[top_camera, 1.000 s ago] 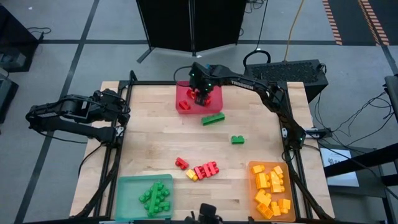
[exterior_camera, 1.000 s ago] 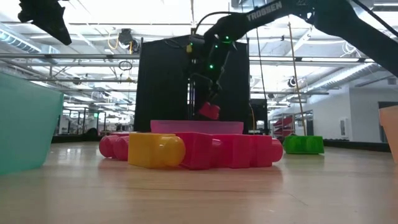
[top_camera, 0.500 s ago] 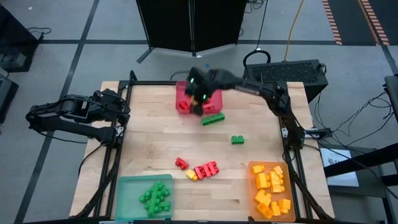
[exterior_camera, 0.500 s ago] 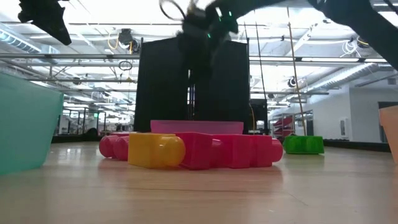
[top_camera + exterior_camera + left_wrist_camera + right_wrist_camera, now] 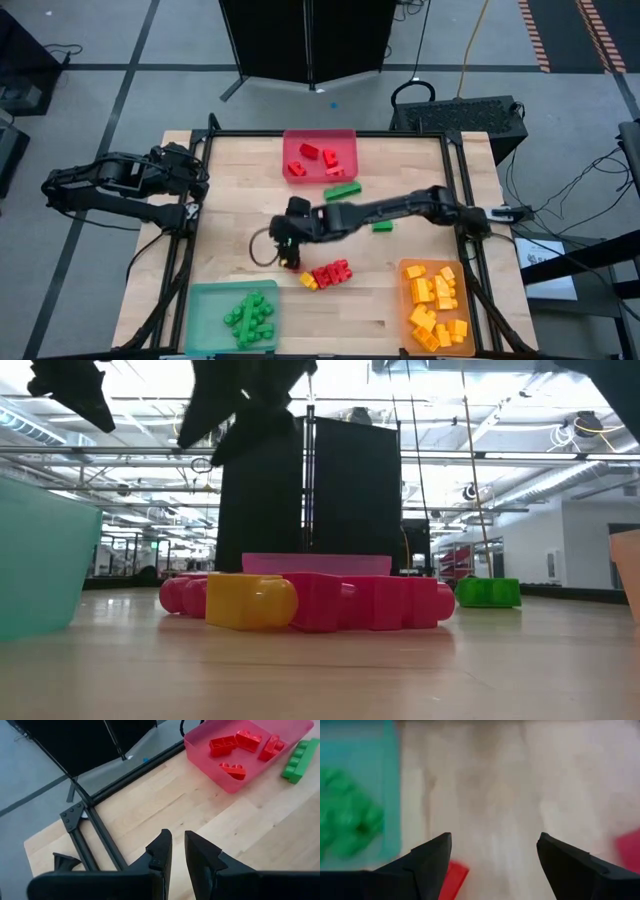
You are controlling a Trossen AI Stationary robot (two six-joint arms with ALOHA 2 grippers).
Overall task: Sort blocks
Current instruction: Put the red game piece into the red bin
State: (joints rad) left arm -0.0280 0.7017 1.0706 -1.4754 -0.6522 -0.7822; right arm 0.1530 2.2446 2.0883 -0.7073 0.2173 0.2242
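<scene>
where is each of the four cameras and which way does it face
high: above the table, looking down at a slant; left arm waits at the table's left edge, right gripper reaches over the loose red blocks.
low: table-top height, looking level into the room; dark arm parts hang from above.
left wrist: on the left arm, facing the red tray; left gripper nearly closed.
right wrist: looking down at wood; its wide-open jaws frame it.
shared: high and left wrist both show the red tray; high and right wrist the green tray.

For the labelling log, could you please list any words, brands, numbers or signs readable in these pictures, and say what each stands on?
No text can be read in these views.
Right arm: any lettering is too blurred to read.
Blocks, trays, table: no markings show.
</scene>
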